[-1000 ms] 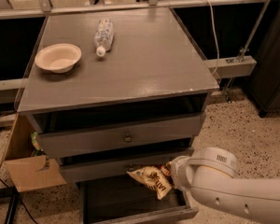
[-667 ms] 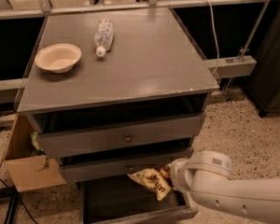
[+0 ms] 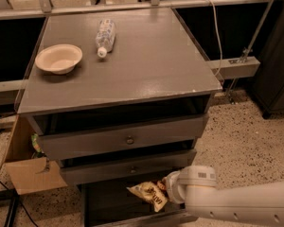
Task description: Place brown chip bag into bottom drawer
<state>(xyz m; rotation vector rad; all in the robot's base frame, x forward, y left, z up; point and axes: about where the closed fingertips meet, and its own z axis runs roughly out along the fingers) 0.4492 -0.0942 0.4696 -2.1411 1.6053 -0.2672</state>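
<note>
The brown chip bag (image 3: 149, 195), crinkled cream-yellow foil with brown lettering, hangs over the dark inside of the pulled-out bottom drawer (image 3: 104, 205). That drawer is the lowest of three, and its grey front panel runs along the picture's lower edge. My gripper (image 3: 166, 189), at the end of the white arm reaching in from the lower right, is shut on the bag's right end. The bag and the white wrist housing mostly cover the fingers.
Two knobbed drawers above stand partly pulled out, the middle one (image 3: 129, 170) just over the bag. A cream bowl (image 3: 59, 58) and a clear plastic bottle (image 3: 105, 37) lie on the cabinet top. An open cardboard box (image 3: 28, 174) sits at the cabinet's left.
The arm has sunk a little, carrying the chip bag lower and slightly left, deeper into the bottom drawer's opening. Nothing else has moved.
</note>
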